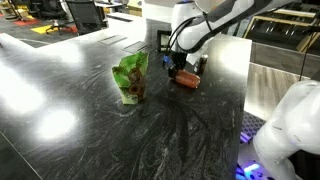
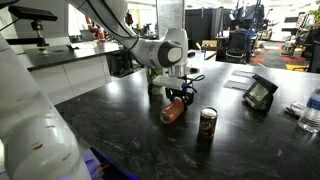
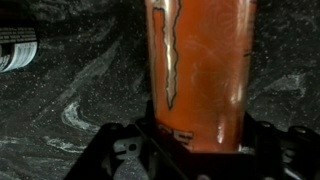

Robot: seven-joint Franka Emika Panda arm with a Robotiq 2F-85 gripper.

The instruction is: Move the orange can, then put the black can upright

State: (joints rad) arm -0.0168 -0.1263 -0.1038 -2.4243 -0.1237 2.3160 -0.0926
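Note:
The orange can [image 3: 198,70] fills the wrist view, and its near end sits between my gripper's [image 3: 196,140] fingers. In both exterior views it is tilted low over the dark table [image 1: 185,80] [image 2: 173,112], under my gripper [image 2: 180,95] [image 1: 177,68]. The gripper is shut on it. The black can [image 2: 208,123], with a silvery top, stands on the table just beside the orange can and looks upright. In the wrist view only a part of the black can with a white label [image 3: 15,48] shows at the upper left.
A green snack bag [image 1: 130,78] stands on the dark marbled table [image 1: 90,130] near the gripper. A small black stand [image 2: 260,93] and a clear bottle [image 2: 311,110] are further along. The table's edge [image 1: 243,110] runs close to the cans.

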